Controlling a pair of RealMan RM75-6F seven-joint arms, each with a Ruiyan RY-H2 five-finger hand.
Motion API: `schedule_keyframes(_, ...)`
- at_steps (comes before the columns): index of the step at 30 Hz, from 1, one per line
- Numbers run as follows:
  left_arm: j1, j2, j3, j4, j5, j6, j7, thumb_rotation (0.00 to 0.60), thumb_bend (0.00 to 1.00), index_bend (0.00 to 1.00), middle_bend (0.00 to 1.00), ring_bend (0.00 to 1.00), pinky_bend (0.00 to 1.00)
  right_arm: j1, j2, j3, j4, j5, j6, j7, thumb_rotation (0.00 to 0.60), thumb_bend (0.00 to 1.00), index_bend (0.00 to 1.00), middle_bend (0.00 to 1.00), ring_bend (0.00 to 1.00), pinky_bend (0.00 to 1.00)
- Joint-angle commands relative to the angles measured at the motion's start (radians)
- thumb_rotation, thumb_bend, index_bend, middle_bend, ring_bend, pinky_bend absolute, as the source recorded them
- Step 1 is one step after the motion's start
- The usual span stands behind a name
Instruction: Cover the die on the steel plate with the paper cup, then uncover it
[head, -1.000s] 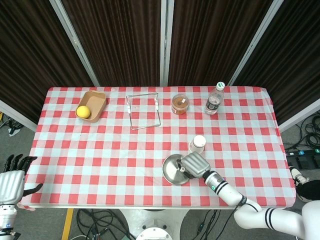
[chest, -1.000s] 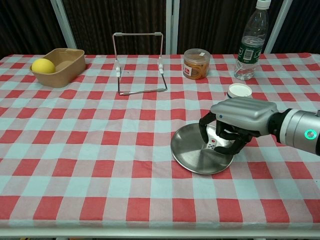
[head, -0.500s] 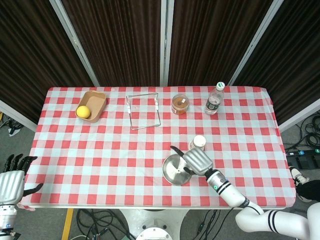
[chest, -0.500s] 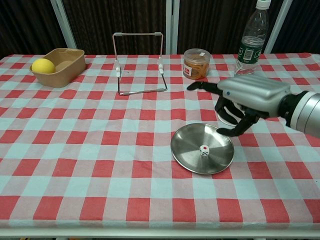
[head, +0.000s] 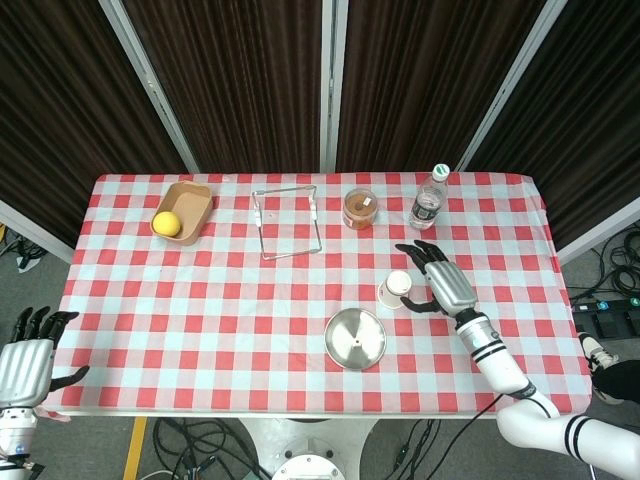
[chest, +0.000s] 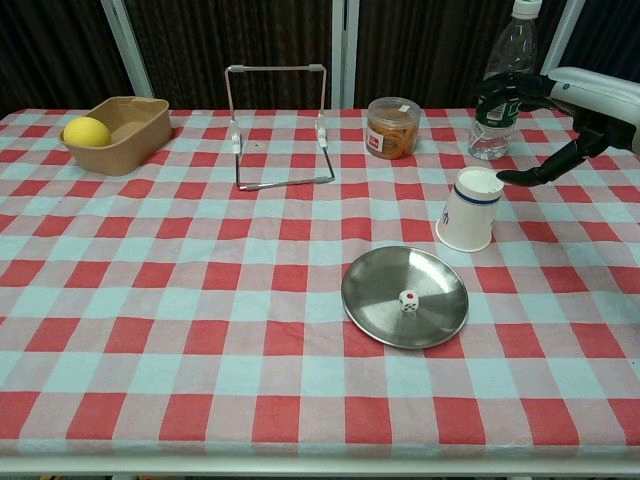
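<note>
A round steel plate lies near the table's front edge, with a small white die resting uncovered on it. The white paper cup stands on the cloth just behind and to the right of the plate, narrower end up. My right hand hovers to the right of the cup, fingers spread and curved toward it, holding nothing. My left hand hangs off the table's front left corner, fingers apart and empty.
A clear water bottle and an orange-filled jar stand at the back right. A wire stand sits at back centre. A tan box with a lemon is at the back left.
My right hand has lifted off the plate, leaving the die on it, and has swung back and right to beside the cup. The left hand has stayed put.
</note>
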Motion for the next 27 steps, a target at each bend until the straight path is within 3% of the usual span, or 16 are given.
schedule_keyframes(1,-0.001,0.002,0.0,-0.003,-0.002,-0.002,0.004,0.6,0.02,0.2,0.2,0.09,0.0,0.008,-0.024,0.006,0.073,0.046,-0.069,0.057,0.6,0.16,0.11,0.13,0.0,0.05)
schedule_keyframes(9,-0.002,0.006,0.0,-0.013,-0.006,-0.007,0.016,0.6,0.02,0.2,0.2,0.09,0.0,0.027,-0.06,0.004,0.135,0.081,-0.168,0.138,0.6,0.16,0.13,0.15,0.0,0.05)
schedule_keyframes(15,-0.003,0.008,-0.001,-0.015,-0.009,-0.008,0.022,0.6,0.02,0.2,0.2,0.09,0.0,0.042,-0.066,0.022,0.146,0.089,-0.213,0.201,0.6,0.19,0.2,0.19,0.0,0.04)
schedule_keyframes(24,-0.004,0.005,0.0,-0.012,-0.016,-0.016,0.022,0.6,0.02,0.2,0.2,0.09,0.0,0.068,-0.074,0.026,0.172,0.122,-0.261,0.162,0.6,0.22,0.26,0.21,0.0,0.03)
schedule_keyframes(27,-0.005,0.005,0.0,-0.01,-0.015,-0.016,0.02,0.6,0.02,0.2,0.2,0.09,0.0,0.068,-0.084,0.036,0.173,0.129,-0.252,0.166,0.6,0.24,0.33,0.23,0.0,0.03)
